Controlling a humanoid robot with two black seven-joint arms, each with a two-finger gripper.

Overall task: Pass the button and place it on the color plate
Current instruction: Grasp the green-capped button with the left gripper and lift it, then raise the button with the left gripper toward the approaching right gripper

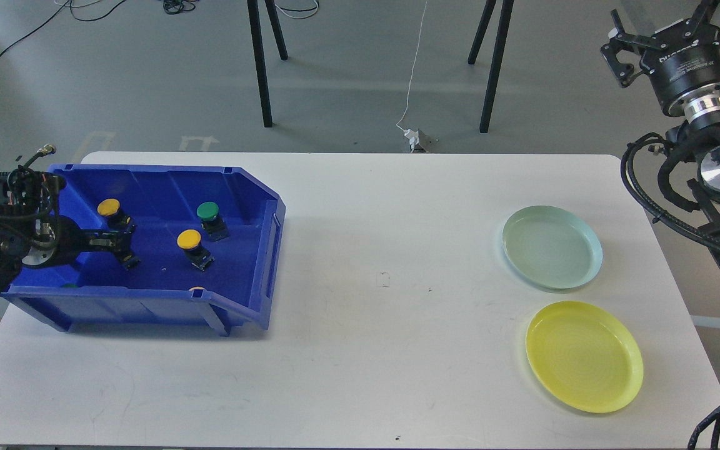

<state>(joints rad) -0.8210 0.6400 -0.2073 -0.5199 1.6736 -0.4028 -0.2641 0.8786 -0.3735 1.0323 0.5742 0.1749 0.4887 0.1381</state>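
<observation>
A blue bin (270, 237) at the table's left holds a yellow button (109, 207), a green button (208, 211) and another yellow button (189, 239). My left gripper (117, 241) reaches low into the bin from the left. It sits over a button whose black base (129, 260) shows under it. The fingers are dark and I cannot tell whether they are closed. A pale green plate (552, 247) and a yellow plate (584, 356) lie at the right. My right gripper (672, 37) is raised beyond the table's far right corner, with its fingertips cut off by the frame's edge.
Bits of a green cap (69, 285) and a yellow cap (196, 289) show behind the bin's front wall. The white table (385, 312) is bare between the bin and the plates. Black stand legs (260, 69) stand on the floor behind.
</observation>
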